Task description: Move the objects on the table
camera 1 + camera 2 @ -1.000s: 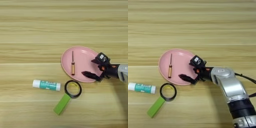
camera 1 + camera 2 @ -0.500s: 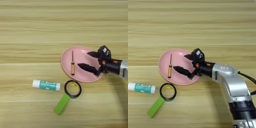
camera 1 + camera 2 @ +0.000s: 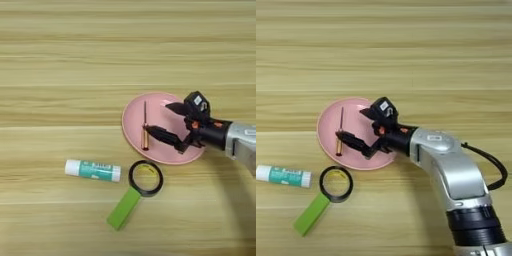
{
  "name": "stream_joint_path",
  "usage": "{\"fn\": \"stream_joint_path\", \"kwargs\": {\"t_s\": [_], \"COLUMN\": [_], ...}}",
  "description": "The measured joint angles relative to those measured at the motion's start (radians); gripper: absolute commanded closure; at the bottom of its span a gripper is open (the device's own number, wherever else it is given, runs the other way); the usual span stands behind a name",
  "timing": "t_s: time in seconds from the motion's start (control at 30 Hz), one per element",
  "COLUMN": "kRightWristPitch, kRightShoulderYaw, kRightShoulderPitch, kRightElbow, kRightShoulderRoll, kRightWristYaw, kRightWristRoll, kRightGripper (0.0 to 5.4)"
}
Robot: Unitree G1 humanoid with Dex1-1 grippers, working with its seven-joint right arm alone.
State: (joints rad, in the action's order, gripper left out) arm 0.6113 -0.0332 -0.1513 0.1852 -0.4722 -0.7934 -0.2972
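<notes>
A slim screwdriver (image 3: 145, 127) with an amber handle lies lengthwise on the left part of a pink plate (image 3: 162, 154), handle toward me. My right gripper (image 3: 158, 119) hovers over the plate, open, one black fingertip close beside the screwdriver's handle and the other toward the plate's far side. Nothing is held between its fingers. The white-and-teal glue stick (image 3: 93, 170) lies on the table (image 3: 75, 60) to the left of and below the plate. In the right eye view the screwdriver (image 3: 340, 131), the gripper (image 3: 351, 123) and the glue stick (image 3: 283, 176) show the same layout.
A roll of black tape with a green block touching it lies just below the plate, right of the glue stick. The silver forearm (image 3: 451, 170) comes in from the lower right, with a black cable beside it.
The gripper has moved left from the plate's right edge to above its middle, and its lower finger now reaches the screwdriver's handle. Plate, screwdriver, glue stick, tape and green block have stayed put.
</notes>
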Motion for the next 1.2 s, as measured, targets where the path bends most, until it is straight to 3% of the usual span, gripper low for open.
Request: {"fn": "stream_joint_path", "kwargs": {"t_s": [0.33, 1.2], "kRightWristPitch": [0.040, 0.034], "kRightShoulderYaw": [-0.052, -0.088], "kRightShoulderPitch": [0.001, -0.026], "kRightElbow": [-0.021, -0.083], "kRightShoulderRoll": [0.013, 0.053], "kRightWristYaw": [0.065, 0.086], "kRightWristRoll": [0.052, 0.094], "kRightGripper": [0.06, 0.06]}}
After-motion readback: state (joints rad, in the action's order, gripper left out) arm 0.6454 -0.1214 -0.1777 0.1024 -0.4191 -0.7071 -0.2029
